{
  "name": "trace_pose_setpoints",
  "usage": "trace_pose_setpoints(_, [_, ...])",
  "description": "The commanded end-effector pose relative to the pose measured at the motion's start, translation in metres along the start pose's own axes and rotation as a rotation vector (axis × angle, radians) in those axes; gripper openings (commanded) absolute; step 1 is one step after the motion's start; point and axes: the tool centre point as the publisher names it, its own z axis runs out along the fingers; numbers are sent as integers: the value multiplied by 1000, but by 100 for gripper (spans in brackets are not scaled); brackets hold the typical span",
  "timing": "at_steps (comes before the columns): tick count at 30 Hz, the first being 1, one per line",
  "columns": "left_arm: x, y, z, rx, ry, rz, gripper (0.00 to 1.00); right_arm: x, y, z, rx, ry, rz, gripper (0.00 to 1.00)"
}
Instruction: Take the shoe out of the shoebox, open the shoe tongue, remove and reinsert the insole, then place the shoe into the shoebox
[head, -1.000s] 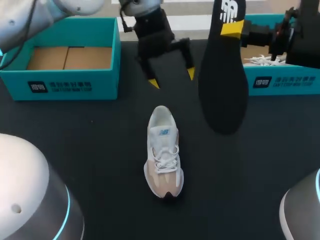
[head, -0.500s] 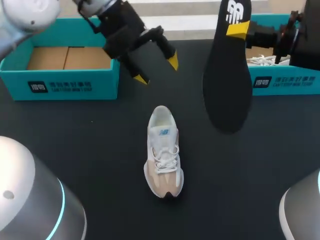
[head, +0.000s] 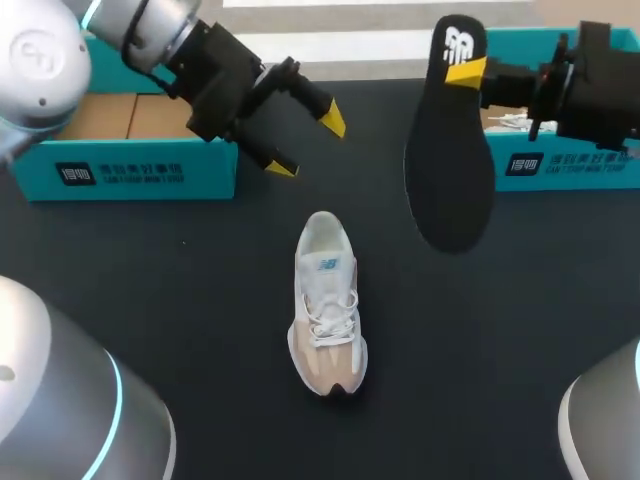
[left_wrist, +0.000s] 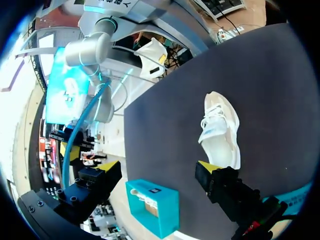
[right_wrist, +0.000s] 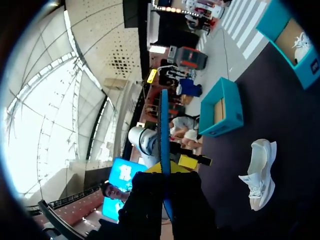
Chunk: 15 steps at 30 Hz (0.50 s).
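1. Table (head: 200, 300): dark top, holds shoe and both boxes.

2. Shoe (head: 327, 305): white w/ beige toe, laced. Upright on its sole at table centre, heel to 12 o'clock, toe to 6. Outside both boxes, touched by nothing. L wrist view: shoe (left_wrist: 220, 130) lies ahead of the fingers, nearer one of them. R wrist view: shoe (right_wrist: 260, 172) lies well off to one side of the grip.

3. Insole (head: 448, 150): black top face w/ white logo. Out of the shoe, hanging at approx. 2 o'clock of it and well apart from it. Logo end is uppermost. Clear of the table. R wrist view: insole (right_wrist: 164, 150) is seen edge-on, blue, running out from between the fingers.

4. R gripper (head: 465, 70): closed on the insole's logo end, one yellow tip showing against the top face. R wrist view: gripper (right_wrist: 170, 167) has a finger on each side of the edge.

5. L gripper (head: 306, 142): spread wide, holding nothing. Sits at approx. 11 o'clock of the shoe, near L box's near corner. L wrist view: gripper (left_wrist: 158, 166), tips far apart.

6. L box (head: 130, 170): teal, at 10 o'clock, bare cardboard floor.

7. R box (head: 560, 165): teal, at 2 o'clock, behind R gripper. Holds 2nd shoe (head: 510, 122), white, only partly seen.
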Motion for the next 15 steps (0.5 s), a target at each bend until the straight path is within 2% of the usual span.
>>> trace_pose_setpoints(1, [3,-3,1,-8,-40,1,100,-11,10,39,22,18,23,0])
trace_pose_setpoints(15, [3,-3,1,-8,-40,1,100,-11,10,39,22,18,23,0])
